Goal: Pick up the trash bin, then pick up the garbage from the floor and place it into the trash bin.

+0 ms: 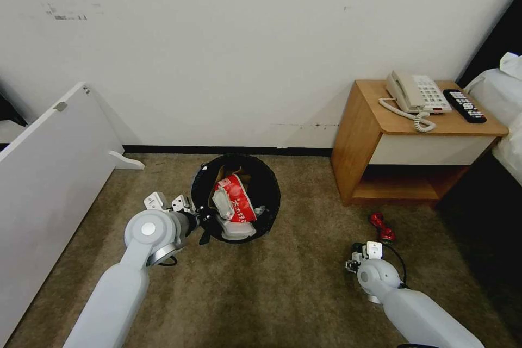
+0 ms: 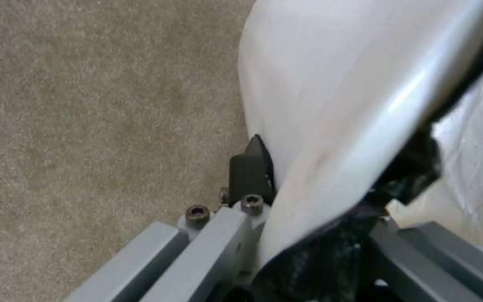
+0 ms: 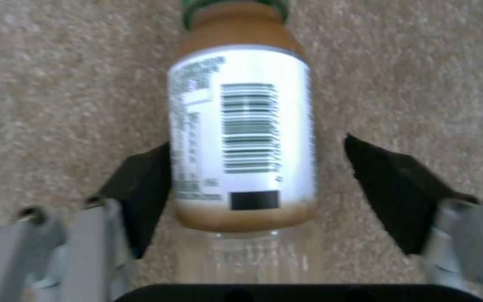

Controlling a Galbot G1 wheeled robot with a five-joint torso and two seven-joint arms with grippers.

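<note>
trash bin (image 1: 236, 198) sits on the carpet w/ litter inside, left gripper (image 2: 320, 197) clamped on its thin rim. right gripper (image 3: 255, 184) spread wide round the plastic bottle (image 3: 241, 134) lying on the floor. prob light, slick, grab mid-body.

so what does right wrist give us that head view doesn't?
Right wrist: a small bottle with white barcode label lying on the carpet between the open right gripper's fingers.
Head: left gripper clamped on the trash bin rim, a red object on the floor, the nightstand.
Both: the beige carpet.
</note>
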